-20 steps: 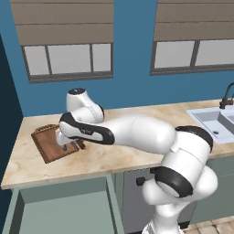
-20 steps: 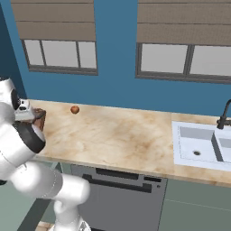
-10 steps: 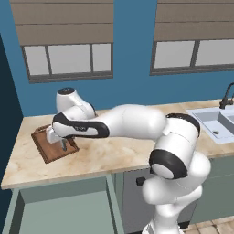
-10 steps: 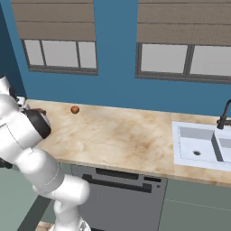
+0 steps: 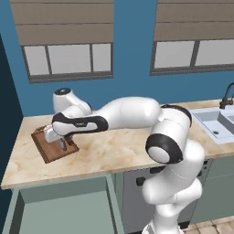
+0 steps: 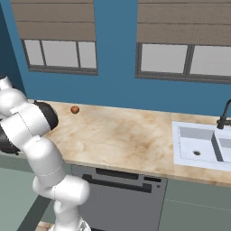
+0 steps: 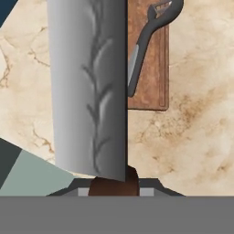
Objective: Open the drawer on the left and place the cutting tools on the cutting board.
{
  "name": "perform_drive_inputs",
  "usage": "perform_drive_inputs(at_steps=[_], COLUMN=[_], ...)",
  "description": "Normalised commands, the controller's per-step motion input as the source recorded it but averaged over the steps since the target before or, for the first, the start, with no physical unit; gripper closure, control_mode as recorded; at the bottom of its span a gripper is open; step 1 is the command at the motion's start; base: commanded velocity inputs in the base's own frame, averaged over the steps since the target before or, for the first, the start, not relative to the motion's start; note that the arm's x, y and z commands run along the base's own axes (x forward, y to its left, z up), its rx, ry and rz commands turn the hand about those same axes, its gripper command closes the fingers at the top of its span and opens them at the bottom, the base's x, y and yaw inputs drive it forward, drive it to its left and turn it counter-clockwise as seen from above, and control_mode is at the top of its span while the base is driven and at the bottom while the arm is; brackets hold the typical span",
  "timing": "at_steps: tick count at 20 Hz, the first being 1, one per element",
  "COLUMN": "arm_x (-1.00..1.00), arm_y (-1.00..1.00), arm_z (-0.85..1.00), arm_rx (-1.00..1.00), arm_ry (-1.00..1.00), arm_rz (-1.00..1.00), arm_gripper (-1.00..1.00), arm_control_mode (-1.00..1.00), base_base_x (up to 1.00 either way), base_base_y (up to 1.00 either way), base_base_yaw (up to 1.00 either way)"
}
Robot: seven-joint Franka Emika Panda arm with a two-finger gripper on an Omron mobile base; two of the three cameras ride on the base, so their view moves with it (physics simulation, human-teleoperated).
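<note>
Although the hand view looked straight down at the cutting board (image 7: 147, 68), a broad grey knife blade (image 7: 89, 87) with a leaf-like pattern stood up the middle of that view and hid most of the board's left part. The blade's brown handle end (image 7: 113, 183) sat low between the fingertips, so the gripper (image 7: 113, 185) was closed on this knife; the tips themselves were hard to make out. One other cutting tool, a slim dark utensil (image 7: 148, 39), lay flat on the board, its head cut off by the top edge. That made two cutting tools counted.

In the left base view the gripper (image 5: 58, 139) hung over the single board (image 5: 43, 145) at the counter's (image 5: 119, 151) left end, the held utensil (image 5: 62, 145) only a small dark sliver. The drawer (image 5: 64, 208) stood open below, partly cropped. One orange-red ball (image 6: 75, 109) rested near the wall.
</note>
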Motion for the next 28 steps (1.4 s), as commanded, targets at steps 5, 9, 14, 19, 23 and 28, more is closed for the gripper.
perform_drive_inputs(at_steps=[5,9,14,19,23,28], arm_x=[0.01,0.04,0.18,0.23,0.13,0.12], arm_y=[0.11,0.03,0.00,0.04,0.09,0.20], arm_z=[-0.27,-0.06,-0.08,-0.17,-0.18,-0.11], arm_rx=[0.00,0.00,0.00,0.00,0.00,0.00], arm_ry=[0.00,-0.01,0.00,0.00,0.00,0.00], arm_rz=[0.00,0.00,0.00,0.00,0.00,0.00], arm_gripper=[1.00,1.00,1.00,1.00,1.00,1.00], arm_control_mode=[-1.00,-1.00,-1.00,-1.00,-1.00,-1.00], base_base_x=[0.00,0.00,0.00,0.00,0.00,0.00], base_base_y=[0.00,0.00,0.00,0.00,0.00,0.00], base_base_yaw=[0.00,0.00,0.00,0.00,0.00,0.00])
